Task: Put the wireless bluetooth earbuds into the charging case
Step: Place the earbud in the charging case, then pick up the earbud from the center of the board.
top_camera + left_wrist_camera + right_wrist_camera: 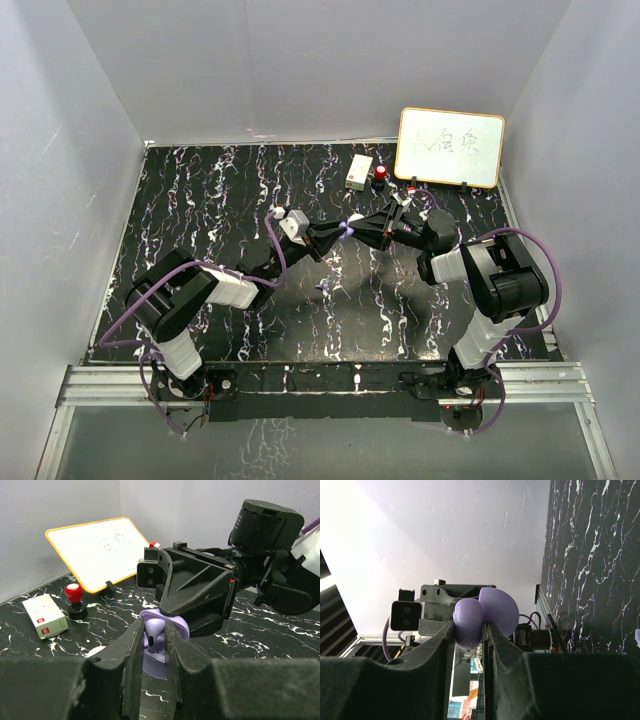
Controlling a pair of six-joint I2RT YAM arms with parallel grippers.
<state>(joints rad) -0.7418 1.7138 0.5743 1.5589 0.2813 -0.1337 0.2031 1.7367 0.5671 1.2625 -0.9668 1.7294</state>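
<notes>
Meeting over the middle of the tabletop [200, 200], Sam, both arms come nose to nose, with a dab of lilac between them.

Got it, Kim. What is the left gripper [155, 633] doing?

Its fingers are pressed together on an earbud [155, 626]. That is a tiny lilac piece, rounded head up and stem pointing down between the black pads.

And the right gripper [468, 630]?

Clamped tight on the charging case [497, 607]. From its own wrist camera you see two smooth lilac domes bulging out above the fingers, held up off the marble pattern.

So where does the earbud sit against the case?

Right at it. From the left wrist, the stem runs down into the open lilac body, with the case's rounded upper part just behind it. The left fingers hide the well, so I cannot tell whether it is seated.

Any sign of the other bud?

Not one I can call with confidence.

What else is on the table?

A whiteboard [450, 147] leans at the far right corner. Just to its left along the far edge stand a white box [359, 171] and a red-topped knob [382, 175], side by side and well apart from the grippers.
</notes>
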